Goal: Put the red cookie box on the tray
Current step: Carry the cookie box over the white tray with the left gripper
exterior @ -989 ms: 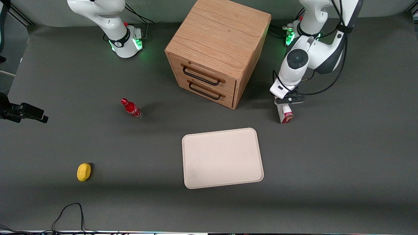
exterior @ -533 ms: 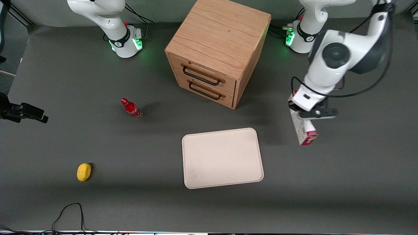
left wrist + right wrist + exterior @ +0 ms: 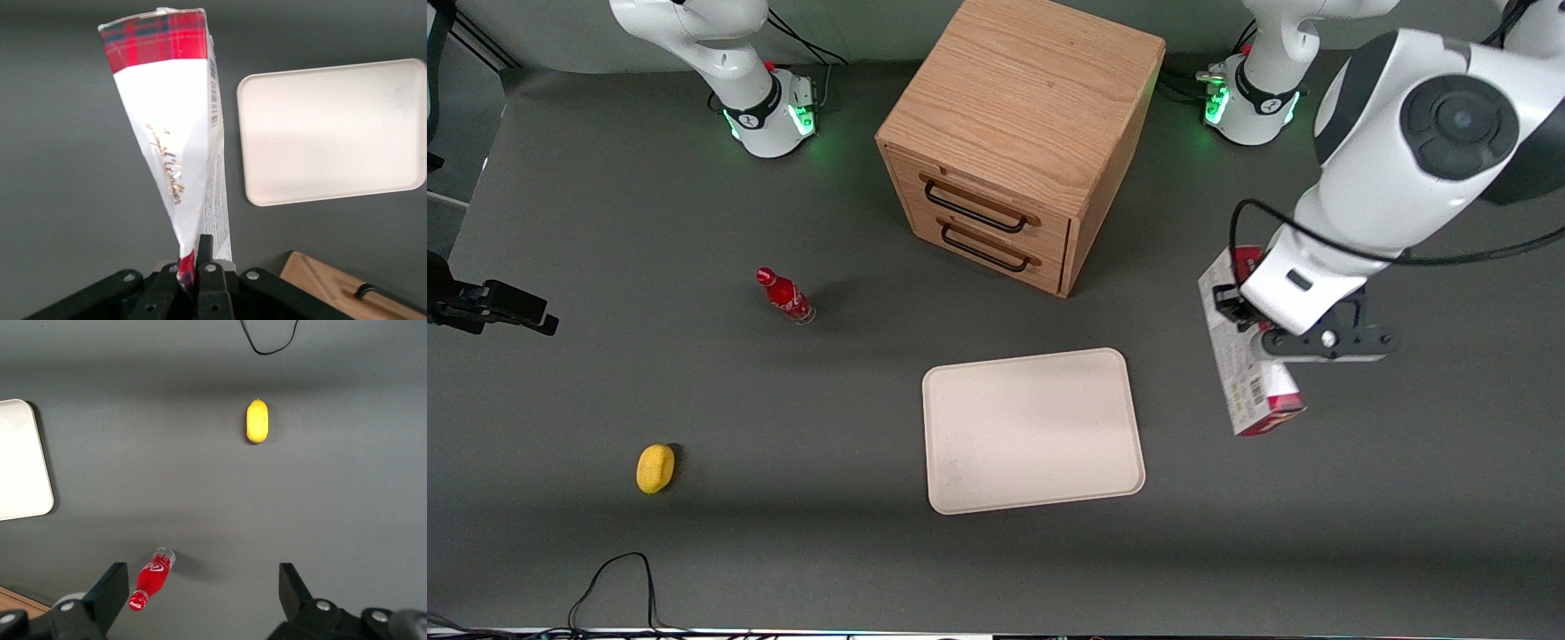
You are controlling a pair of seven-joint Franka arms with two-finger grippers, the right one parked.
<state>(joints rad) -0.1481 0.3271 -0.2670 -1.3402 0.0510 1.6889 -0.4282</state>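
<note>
- A yellow thing shaped like a lemon (image 3: 655, 468) lies on the dark table (image 3: 783, 551), toward the parked arm's end. It is nearer to the front camera than the bottle.
- A small red bottle (image 3: 785, 296) stands on the table, well apart from the yellow thing. Its cap tips a little toward the parked arm's end.
- A wooden drawer cabinet (image 3: 1018, 138) sits in the middle, farther from the front camera than the tray. It has two drawers, each with a dark handle, and both look closed.
- The tray (image 3: 1033, 430) is cream-white and lies flat on the table, in front of the cabinet. Nothing is on it.
- The red cookie box (image 3: 1247, 373) is up in the air, off the table. It is beside the tray, toward the working arm's end, and not over it. It hangs down from one end. The low end is red and the long sides are white with small print.
- The gripper (image 3: 1258, 307) is above the table, beside the tray. Its two fingers are squeezed tight on the top end of the red cookie box. The wrist view shows this grip well, with the box (image 3: 175, 150) reaching away from the gripper (image 3: 193, 261) and the tray (image 3: 332, 130) next to it.
</note>
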